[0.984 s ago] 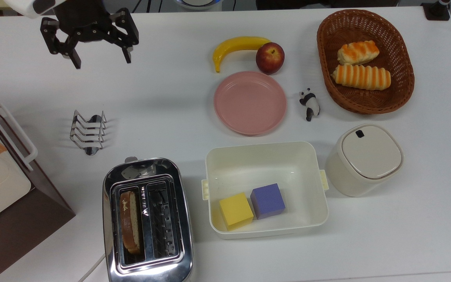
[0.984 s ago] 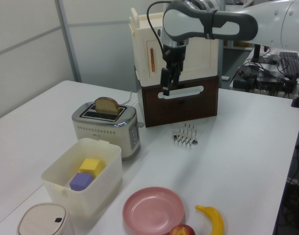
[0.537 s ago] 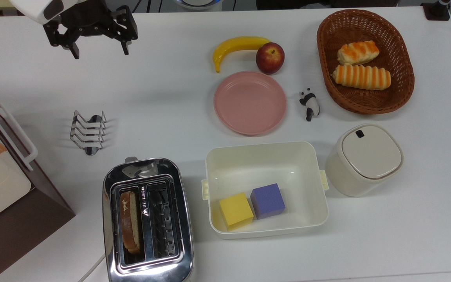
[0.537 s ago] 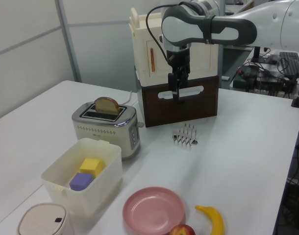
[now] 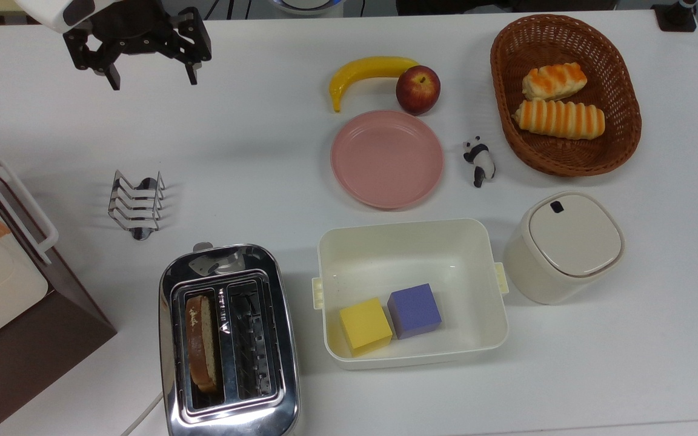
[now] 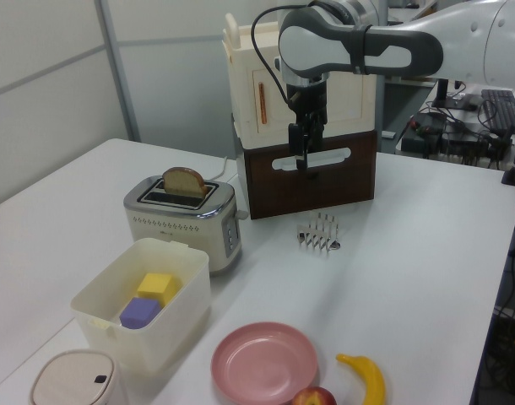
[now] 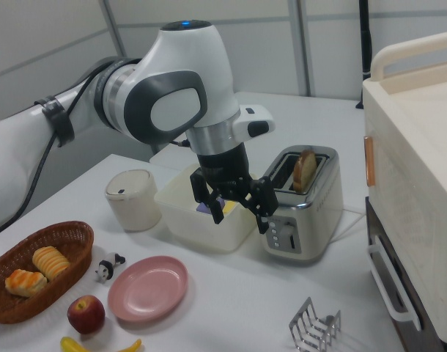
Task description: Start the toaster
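We logged the gripper (image 5: 150,77) high over the tabletop (image 5: 252,151) at the top view's upper left, fingers spread, grasping nothing. The toaster (image 5: 228,342) sat at the top view's lower left, well apart from the gripper, with the wire toast rack (image 5: 136,203) between them. A bread slice (image 5: 201,343) stood proud in one slot; we judged the lever (image 5: 202,247) unpressed. The lever knob lay at the toaster's end nearest the rack.

For the step in hand we judged it best to clench the fingers, come over the knob clear of the rack and the brown-and-white box (image 5: 3,290), then press straight down along the end face until it latches. An off-axis push could slide the toaster.

A small mark showed between the slots; we could not read it. No other writing was legible.
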